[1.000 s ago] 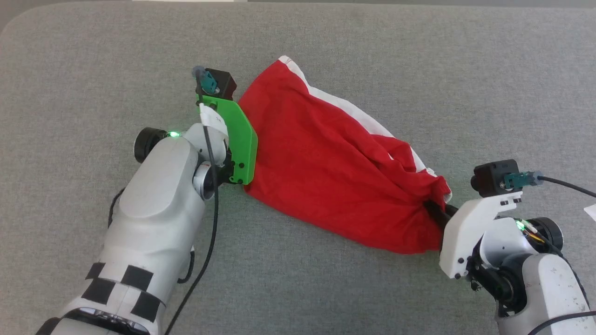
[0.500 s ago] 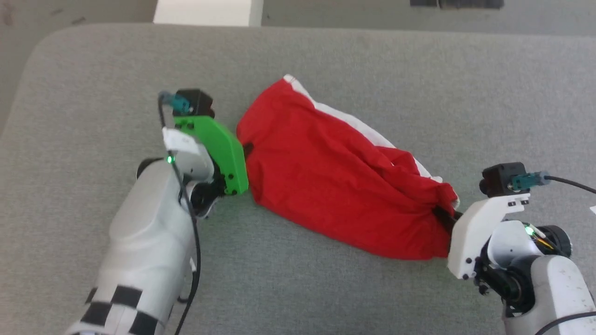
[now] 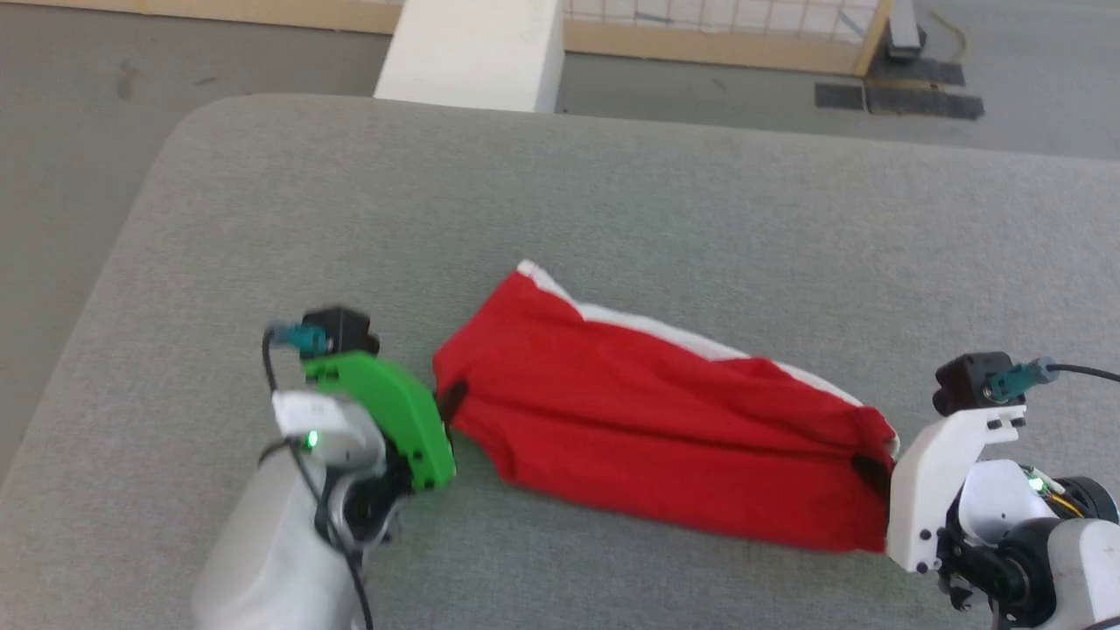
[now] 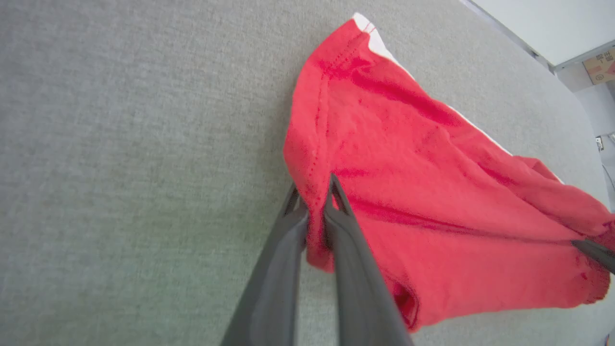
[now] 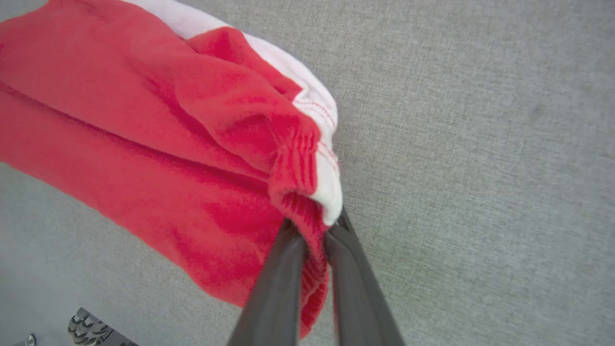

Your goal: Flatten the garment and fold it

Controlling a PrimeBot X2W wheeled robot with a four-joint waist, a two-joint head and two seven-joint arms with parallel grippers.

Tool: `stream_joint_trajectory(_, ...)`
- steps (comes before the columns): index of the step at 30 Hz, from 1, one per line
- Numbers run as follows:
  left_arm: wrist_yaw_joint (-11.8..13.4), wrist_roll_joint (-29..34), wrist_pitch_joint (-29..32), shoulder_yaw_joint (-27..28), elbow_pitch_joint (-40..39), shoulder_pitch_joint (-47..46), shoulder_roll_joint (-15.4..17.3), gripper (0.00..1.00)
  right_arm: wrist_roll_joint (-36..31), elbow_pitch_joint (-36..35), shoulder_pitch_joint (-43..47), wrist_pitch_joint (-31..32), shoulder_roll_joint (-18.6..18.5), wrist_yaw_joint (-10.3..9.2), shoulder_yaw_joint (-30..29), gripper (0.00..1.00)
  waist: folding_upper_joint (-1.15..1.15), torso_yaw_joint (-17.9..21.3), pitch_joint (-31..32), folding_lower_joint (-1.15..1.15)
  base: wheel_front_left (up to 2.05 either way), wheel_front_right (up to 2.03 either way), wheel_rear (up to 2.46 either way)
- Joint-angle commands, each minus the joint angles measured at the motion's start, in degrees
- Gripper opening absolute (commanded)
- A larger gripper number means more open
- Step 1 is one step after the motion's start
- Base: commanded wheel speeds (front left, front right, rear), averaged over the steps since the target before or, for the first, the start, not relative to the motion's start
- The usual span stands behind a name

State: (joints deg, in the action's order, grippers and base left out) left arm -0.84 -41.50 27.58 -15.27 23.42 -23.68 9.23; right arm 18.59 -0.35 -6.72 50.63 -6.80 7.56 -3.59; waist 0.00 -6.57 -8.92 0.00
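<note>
The red garment (image 3: 665, 437) lies on the near half of the grey counter (image 3: 612, 192). It is drawn out long between the two arms, running from about 10 o'clock down to 4 o'clock in the head view. A white stripe (image 3: 665, 325) follows its 12 o'clock edge, and long creases run along the cloth.

At the 9 o'clock end the left gripper (image 3: 451, 398) has its jaws closed on the stitched hem, with one dark finger on each side of the fabric. At the 3 o'clock end the right gripper (image 3: 871, 472) has its jaws pinched on the ribbed waistband, where red cloth and white trim bunch together. From here I can't tell how much of the cloth rests on the counter.

A green bracket (image 3: 394, 420) sits behind the left jaws and a white bracket (image 3: 936, 477) behind the right. Past the counter at 12 o'clock are the floor (image 3: 87, 105), a white post (image 3: 472, 52) and a wooden frame (image 3: 726, 45).
</note>
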Motion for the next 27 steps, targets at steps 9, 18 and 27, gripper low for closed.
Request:
stream_joint_trajectory(9,5.54,-1.37,1.15,0.89,-12.19,15.38,1.16,0.0,1.48,-0.11,3.15,2.36,-1.9,-0.08,0.17,0.0,0.0,-1.62,2.14,0.0,0.0,0.0,0.0)
stream_joint_trajectory(18,7.7,-2.84,1.37,1.06,-12.99,20.97,0.09,0.05,1.22,2.78,6.2,2.01,-1.32,-0.08,0.78,0.0,0.0,-2.33,3.24,0.0,0.0,0.0,0.0)
stream_joint_trajectory(27,8.73,-2.33,0.15,2.38,-14.36,20.5,1.33,1.0,1.23,3.34,6.79,-1.75,-1.19,-0.08,1.87,1.0,0.0,-1.98,5.03,0.0,0.0,0.0,0.0)
